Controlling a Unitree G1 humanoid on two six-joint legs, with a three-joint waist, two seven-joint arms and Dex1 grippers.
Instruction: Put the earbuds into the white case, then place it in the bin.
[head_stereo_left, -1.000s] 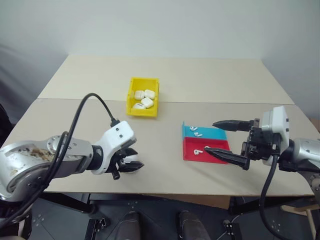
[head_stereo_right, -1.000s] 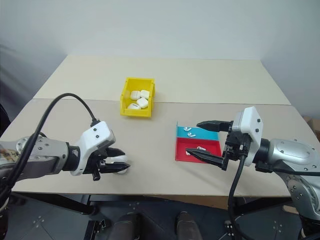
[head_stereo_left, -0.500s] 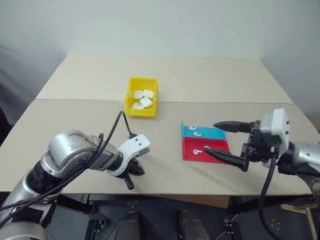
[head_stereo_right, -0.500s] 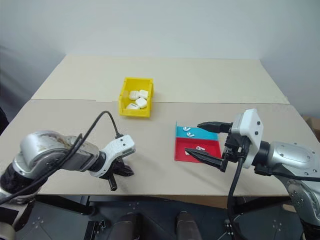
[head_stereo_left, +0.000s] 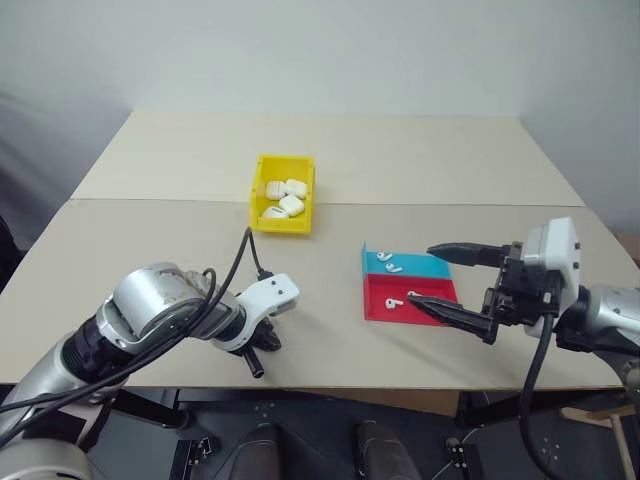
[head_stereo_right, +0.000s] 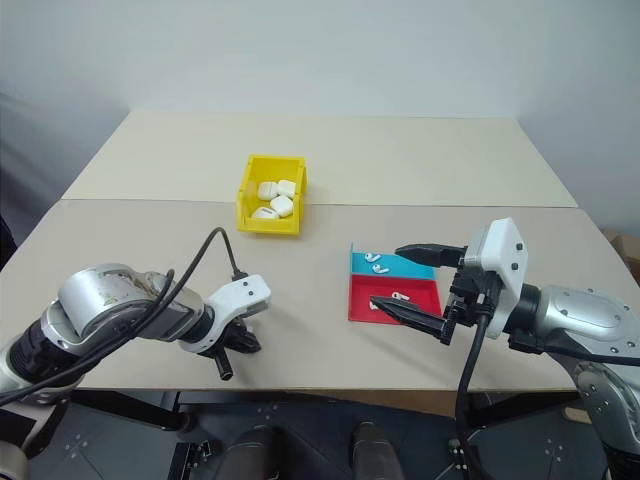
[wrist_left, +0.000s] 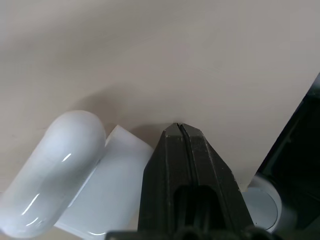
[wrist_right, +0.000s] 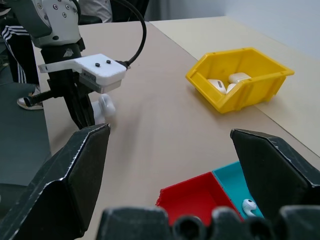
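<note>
White case (wrist_left: 65, 175) near table edge (wrist_left: 280, 150), beside closed left pincer (wrist_left: 179, 129).

Bin (head_stereo_left: 284, 195) yellow, cases (head_stereo_left: 280, 198) inside white — tray (head_stereo_left: 410, 283) half blue, half red, earbuds (head_stereo_left: 392, 266) white, table (head_stereo_left: 400, 160) beige.

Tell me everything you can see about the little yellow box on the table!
The yellow bin is a small rectangular box that looks like shiny plastic, with upright walls and an open top. In the right wrist view its front wall slopes down to a lower lip. It stands upright on the tan table, toward the far side, across the seam between the two tabletops. Inside lie several small white cases, loosely piled. Neither hand touches it, and the red-and-blue tray sits apart from it.
</note>
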